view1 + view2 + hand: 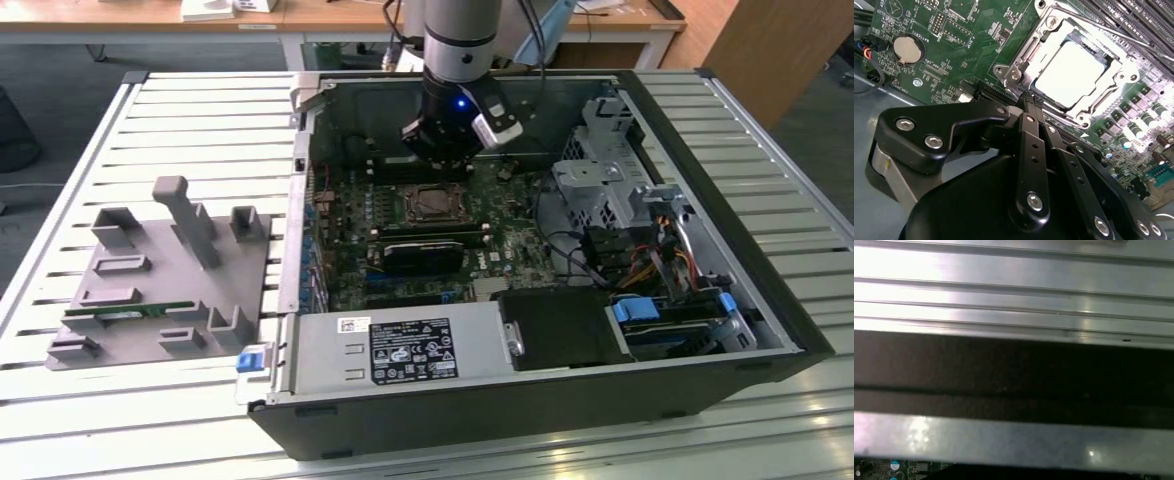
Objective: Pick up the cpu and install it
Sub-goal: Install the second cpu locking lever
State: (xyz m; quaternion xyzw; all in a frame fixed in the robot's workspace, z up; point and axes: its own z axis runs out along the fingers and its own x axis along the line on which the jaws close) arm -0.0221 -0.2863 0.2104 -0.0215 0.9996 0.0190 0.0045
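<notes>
**CPU seated in socket, end effector above it**

On the exterior view's left you see the grey holder block (pixel 154 285) on the bench (pixel 200 130). Further right, the end effector (pixel 441 160) hangs over the open computer case (pixel 747 330). In the second wrist view its fingers (pixel 1032 107) are pressed together, empty, just beside the cpu (pixel 1071 75) lying in the motherboard socket (pixel 1024 52).

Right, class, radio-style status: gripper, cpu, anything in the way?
Gripper shut, empty, above the motherboard. Cpu seated in the socket, just past the fingertips. Nothing between them.
</notes>
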